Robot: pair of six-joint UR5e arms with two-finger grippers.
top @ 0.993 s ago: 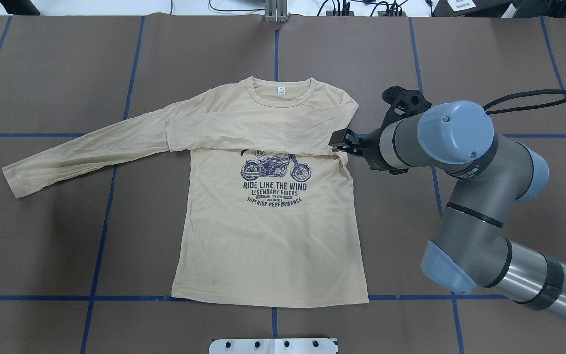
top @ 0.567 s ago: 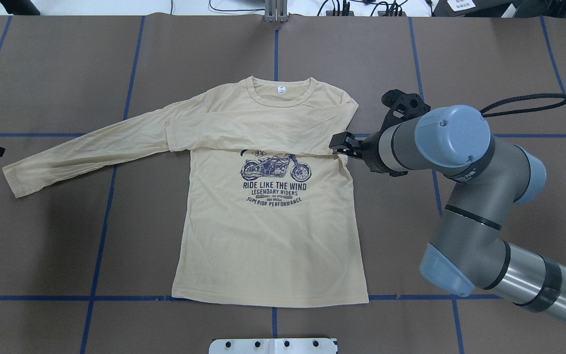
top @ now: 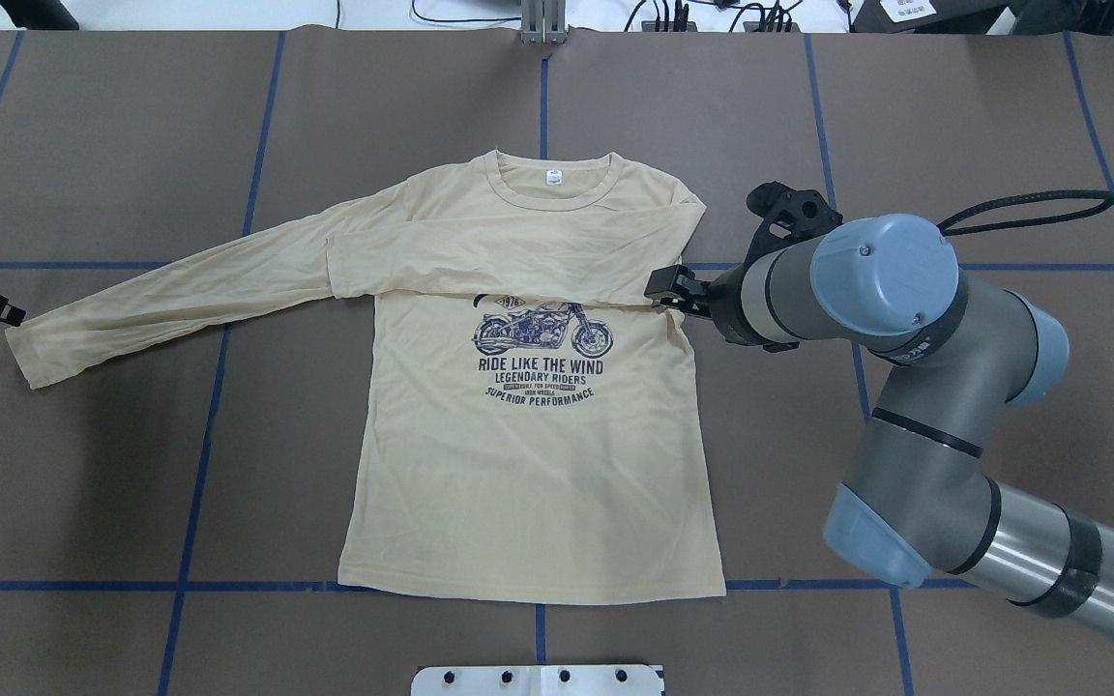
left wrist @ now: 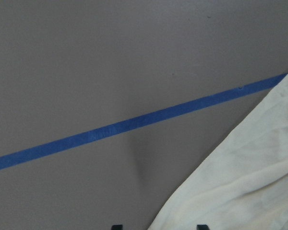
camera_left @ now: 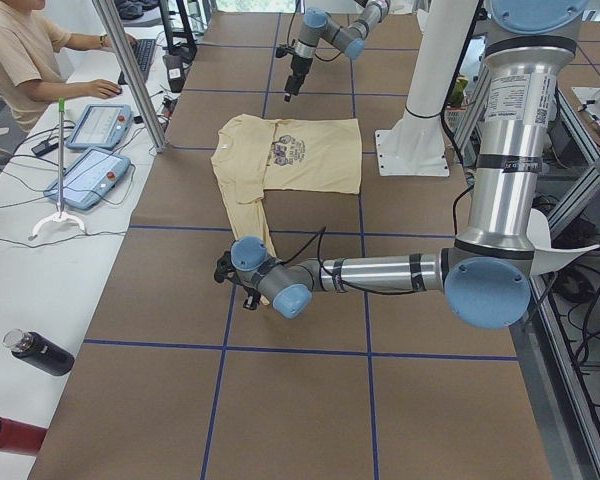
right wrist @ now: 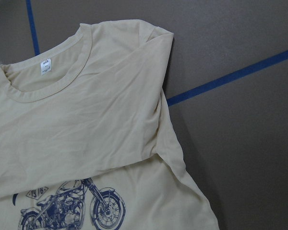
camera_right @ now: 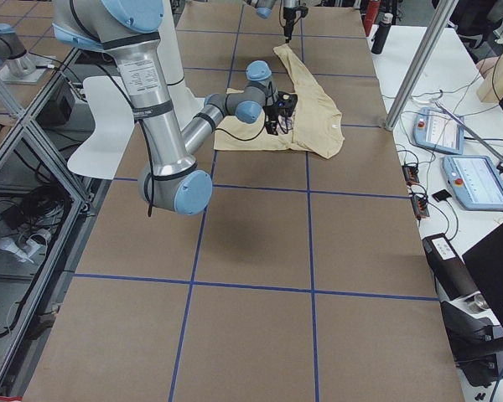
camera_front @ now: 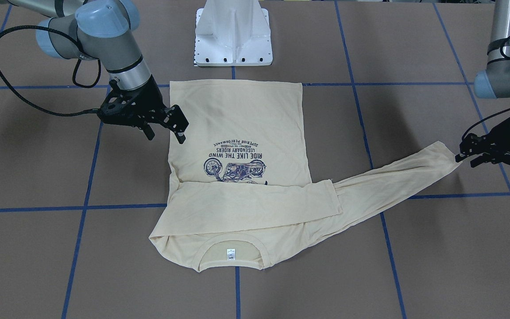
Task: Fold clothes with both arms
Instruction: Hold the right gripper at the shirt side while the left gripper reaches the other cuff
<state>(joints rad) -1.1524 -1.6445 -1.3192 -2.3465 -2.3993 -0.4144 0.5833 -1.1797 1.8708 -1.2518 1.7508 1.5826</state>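
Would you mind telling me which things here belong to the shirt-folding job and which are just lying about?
Belonging to the job: cream T-shirt, left gripper at its outstretched sleeve cuff, right gripper beside its side edge.
Just lying about: control tablets, black bottle, red bottle, white pedestal base.

Cream-yellow T-shirt (top: pixel 528 483) — navy motorcycle print (top: pixel 542 333); brown table (top: pixel 905 126), blue tape grid (top: pixel 267 116).
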